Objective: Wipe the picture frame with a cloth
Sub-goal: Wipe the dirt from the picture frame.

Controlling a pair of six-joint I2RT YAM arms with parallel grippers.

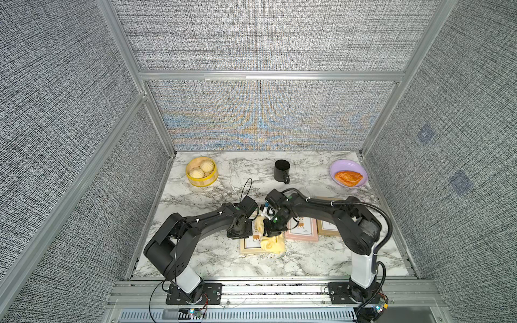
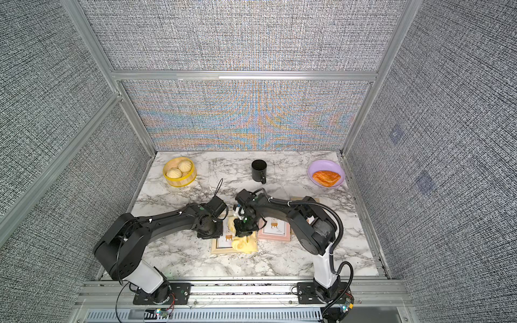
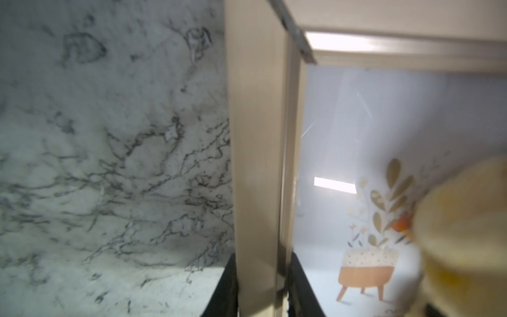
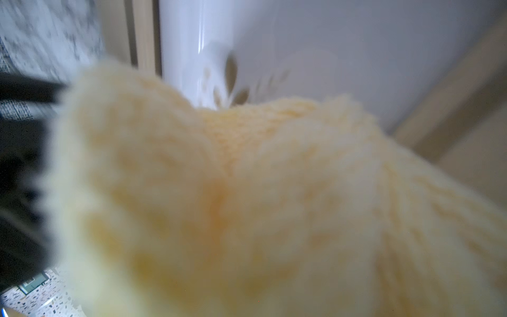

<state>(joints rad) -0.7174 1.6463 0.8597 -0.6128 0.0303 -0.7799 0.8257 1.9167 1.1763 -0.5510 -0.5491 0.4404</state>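
A beige wooden picture frame lies flat near the table's front middle, its print showing a plant on a stool. The left gripper is shut on the frame's side rail, one black finger on each side. The pale yellow cloth is bunched over the frame's right part. The right gripper points down and is shut on the cloth, pressing it on the glass. In the right wrist view the cloth hides the jaws.
A pink frame and a brown frame lie just right of the beige one, under the right arm. At the back stand a steamer basket with buns, a black mug and a purple plate with an orange pastry.
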